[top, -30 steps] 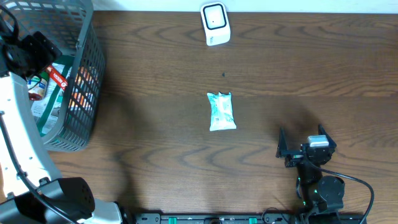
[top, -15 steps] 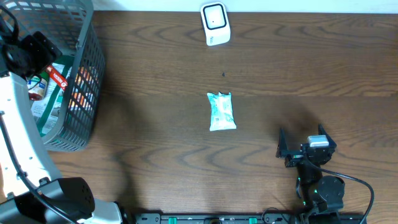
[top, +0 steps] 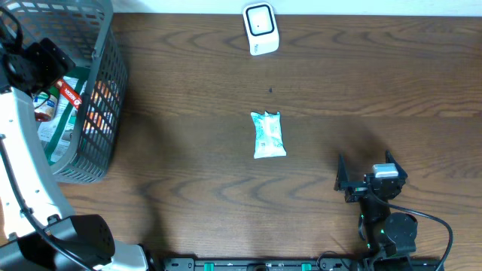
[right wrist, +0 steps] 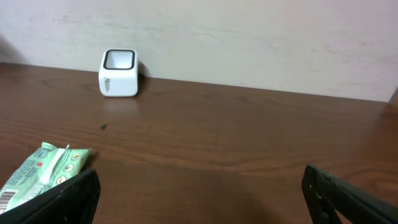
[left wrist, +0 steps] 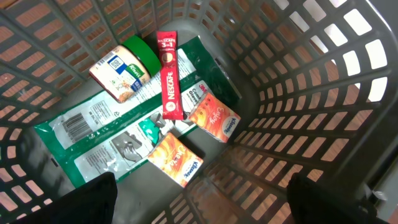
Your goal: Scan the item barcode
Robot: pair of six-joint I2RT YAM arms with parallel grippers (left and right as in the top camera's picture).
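- L arm is up over the grey basket (top: 98,113) at the table's (top: 188,196) left edge. Left gripper (left wrist: 200,186) hangs inside it, jaws spread wide, nothing between them.
- Under it on the basket floor: a red Nescafe stick (left wrist: 170,74), a green-lidded tub (left wrist: 126,67), a large green pouch (left wrist: 93,134) and two orange sachets (left wrist: 176,160). All lie loose, none touched.
- R arm sits low at the near-right of the table. Right gripper (right wrist: 200,177) has its jaws fully spread and is empty, pointing across the wood toward the back wall.
- White scanner (top: 260,28) stands at the far edge, roughly mid-table, window facing up.
- One pale green packet (top: 269,134) lies flat in the table's middle, between scanner and R gripper, well apart from both.
- In the R wrist view the packet's near corner seems to carry a barcode strip, but it's cut off by the frame edge, so not sure.
- Progress, my read: no scan underway. Nothing is held and nothing is near the scanner window.
- Left to do, prob: grab an item (L looks set for a basket pick), find the barcode side, carry it to the scanner and hold the code over the window.
- Whether the packet on the table needs scanning, can't tell from here.
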